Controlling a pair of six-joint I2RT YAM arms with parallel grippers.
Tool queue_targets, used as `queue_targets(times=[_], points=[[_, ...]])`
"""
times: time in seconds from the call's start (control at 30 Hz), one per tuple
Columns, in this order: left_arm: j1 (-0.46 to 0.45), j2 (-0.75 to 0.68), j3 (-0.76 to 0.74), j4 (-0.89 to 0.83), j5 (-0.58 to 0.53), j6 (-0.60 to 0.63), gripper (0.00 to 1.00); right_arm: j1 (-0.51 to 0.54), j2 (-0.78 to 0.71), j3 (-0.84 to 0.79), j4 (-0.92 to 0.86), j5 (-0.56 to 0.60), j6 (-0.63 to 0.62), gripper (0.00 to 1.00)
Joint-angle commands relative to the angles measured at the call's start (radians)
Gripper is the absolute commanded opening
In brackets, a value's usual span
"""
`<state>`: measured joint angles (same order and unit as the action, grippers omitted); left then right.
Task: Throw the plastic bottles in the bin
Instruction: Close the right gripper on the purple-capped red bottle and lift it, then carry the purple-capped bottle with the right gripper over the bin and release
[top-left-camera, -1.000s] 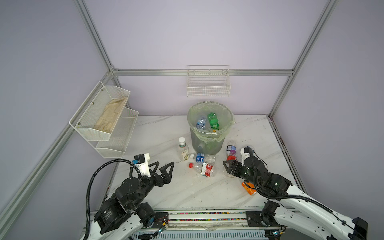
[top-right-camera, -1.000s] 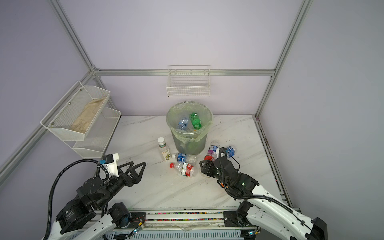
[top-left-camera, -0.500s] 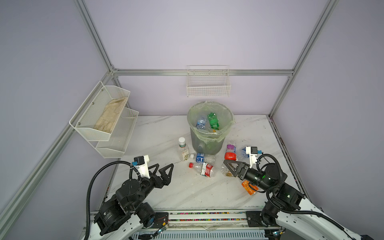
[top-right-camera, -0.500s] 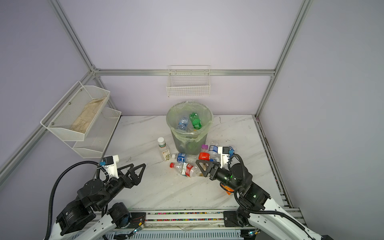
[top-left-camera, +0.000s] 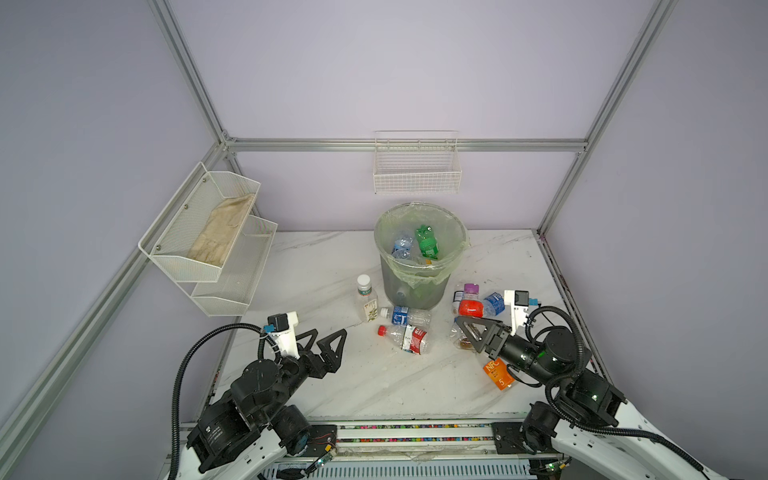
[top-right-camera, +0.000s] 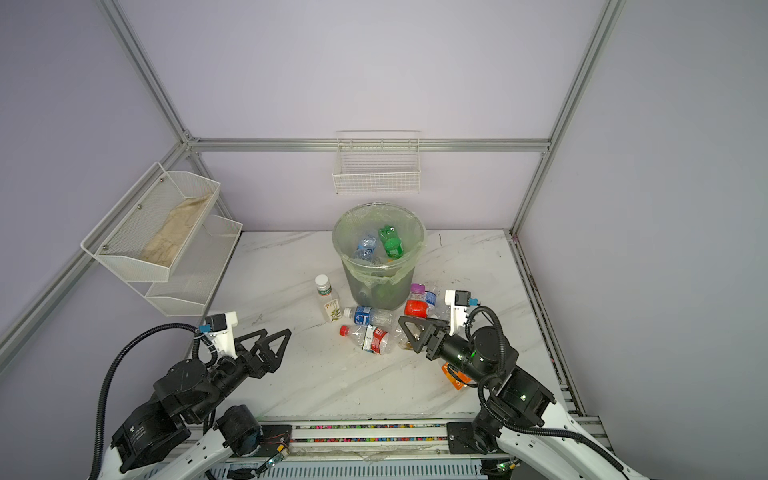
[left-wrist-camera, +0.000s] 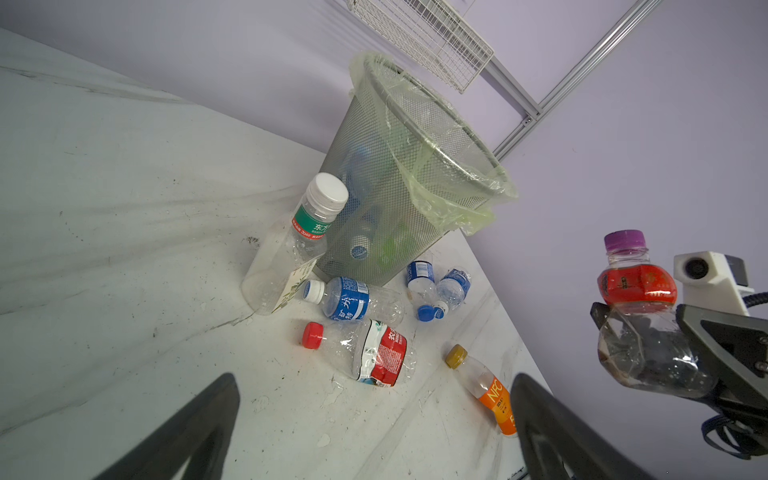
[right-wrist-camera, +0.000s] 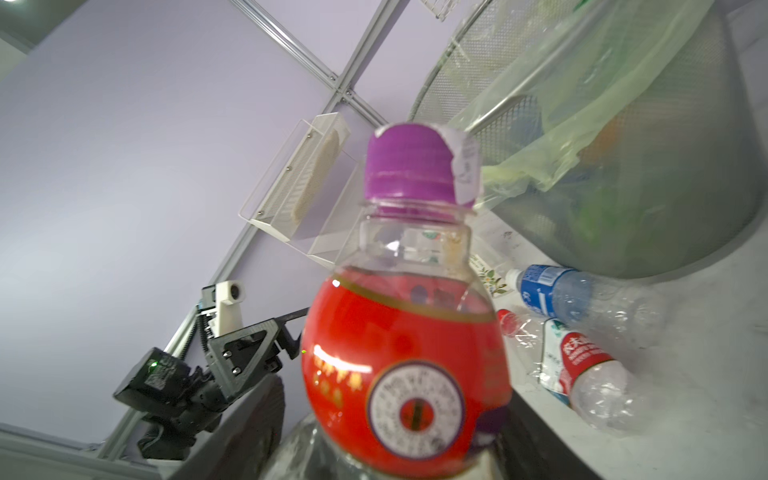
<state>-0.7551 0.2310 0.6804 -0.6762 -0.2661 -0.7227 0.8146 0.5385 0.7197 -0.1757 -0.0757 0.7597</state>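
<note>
A bottle with a purple cap and red label (top-left-camera: 471, 307) is pinched by the right gripper (top-left-camera: 467, 332) at its clear lower part. It is held off the marble tabletop (top-left-camera: 332, 270), with the cap above the jaws. The same grip is seen from the left wrist view (left-wrist-camera: 636, 286), and in the right wrist view the bottle (right-wrist-camera: 407, 353) fills the space between the two fingers. The bin (top-left-camera: 415, 286) is found ahead of these jaws and a little to their left, near but not touching. A green bottle (top-left-camera: 427, 243) and a pale blue bottle (top-left-camera: 402, 245) are seen inside it. Small blue-labelled bottles (top-left-camera: 494, 302) lie on the table just past the held bottle. An orange-labelled bottle (top-left-camera: 496, 372) lies beneath the right arm, behind its jaws.

The left gripper (top-left-camera: 328, 334) is held with its jaws spread wide and nothing between them. Between the two pairs of jaws, a crushed red-labelled bottle (top-left-camera: 409, 338) and a lying blue-labelled bottle (top-left-camera: 405, 316) are seen on their sides. A white-capped bottle (top-left-camera: 365, 297) stands upright just beside the bin's base.
</note>
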Motion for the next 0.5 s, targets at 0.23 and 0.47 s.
queue_targets(times=[0.23,0.47], points=[[-0.003,0.017,-0.038,0.017,-0.001,-0.007,1.00,0.006,0.346,0.510,-0.358,0.376,-0.316,0.00],[-0.002,0.027,-0.039,0.015,0.006,-0.006,1.00,0.005,0.525,0.738,-0.390,0.457,-0.386,0.00]])
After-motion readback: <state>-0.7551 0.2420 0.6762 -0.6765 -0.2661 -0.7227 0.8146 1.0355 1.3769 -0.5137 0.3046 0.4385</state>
